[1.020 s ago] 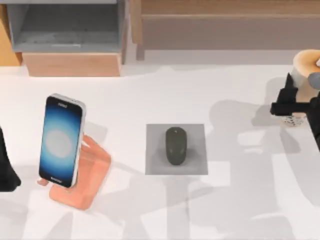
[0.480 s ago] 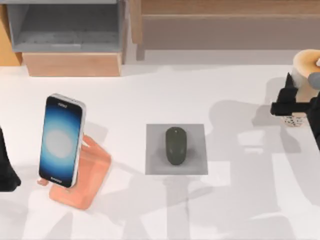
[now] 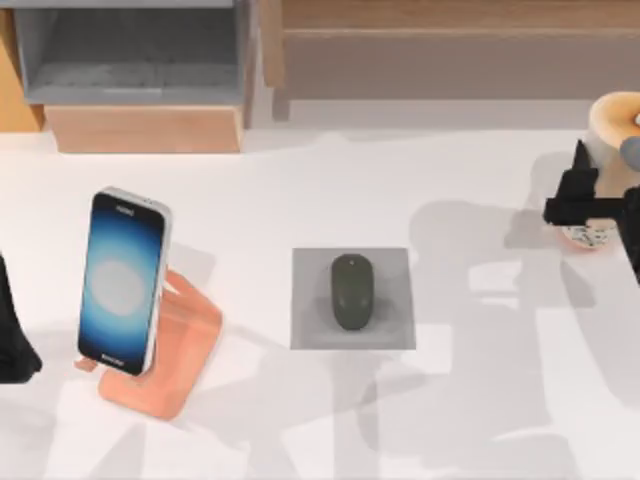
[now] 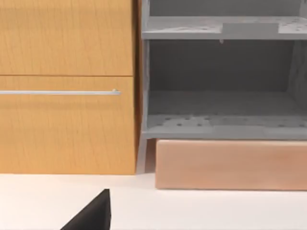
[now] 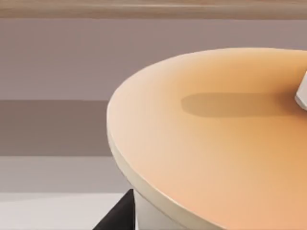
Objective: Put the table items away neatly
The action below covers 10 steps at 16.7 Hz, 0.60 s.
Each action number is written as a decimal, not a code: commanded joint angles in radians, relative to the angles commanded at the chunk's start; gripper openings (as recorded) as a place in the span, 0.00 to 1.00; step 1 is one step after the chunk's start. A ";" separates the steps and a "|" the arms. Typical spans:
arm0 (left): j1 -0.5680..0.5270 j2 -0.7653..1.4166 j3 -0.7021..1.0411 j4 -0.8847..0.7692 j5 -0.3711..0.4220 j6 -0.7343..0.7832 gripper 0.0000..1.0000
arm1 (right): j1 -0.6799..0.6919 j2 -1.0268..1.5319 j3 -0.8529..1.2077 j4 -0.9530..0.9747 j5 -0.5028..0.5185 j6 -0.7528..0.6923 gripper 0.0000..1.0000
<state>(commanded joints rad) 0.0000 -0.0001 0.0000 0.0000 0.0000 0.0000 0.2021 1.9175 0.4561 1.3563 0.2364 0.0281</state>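
Note:
The tan cup (image 3: 612, 122) stands at the table's far right edge, and my right gripper (image 3: 583, 207) is shut on its side above the speckled base. In the right wrist view the cup's (image 5: 216, 143) rim looms close, with a dark fingertip (image 5: 117, 215) beside its wall. The dark oval mouse (image 3: 352, 290) lies on the grey pad (image 3: 310, 270) at the table's middle. The smartphone (image 3: 120, 280), its screen glowing blue, leans on the salmon-pink stand (image 3: 185, 350) at the left. My left gripper (image 3: 12, 340) is parked open at the left edge.
A grey open shelf unit (image 3: 130, 50) on a wooden base stands at the back left, seen close in the left wrist view as shelves (image 4: 220, 124) beside a wooden drawer front (image 4: 67, 120). A long wooden ledge (image 3: 450, 20) runs along the back.
My right gripper and the cup have risen slightly, and the cup's base now sits a little higher. The mouse, the phone and my left arm have not moved.

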 joint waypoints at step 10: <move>0.000 0.000 0.000 0.000 0.000 0.000 1.00 | -0.031 -0.098 0.131 0.025 -0.080 -0.087 0.00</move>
<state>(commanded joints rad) 0.0000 -0.0001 0.0000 0.0000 0.0000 0.0000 0.1709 1.8199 0.5868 1.3811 0.1559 -0.0587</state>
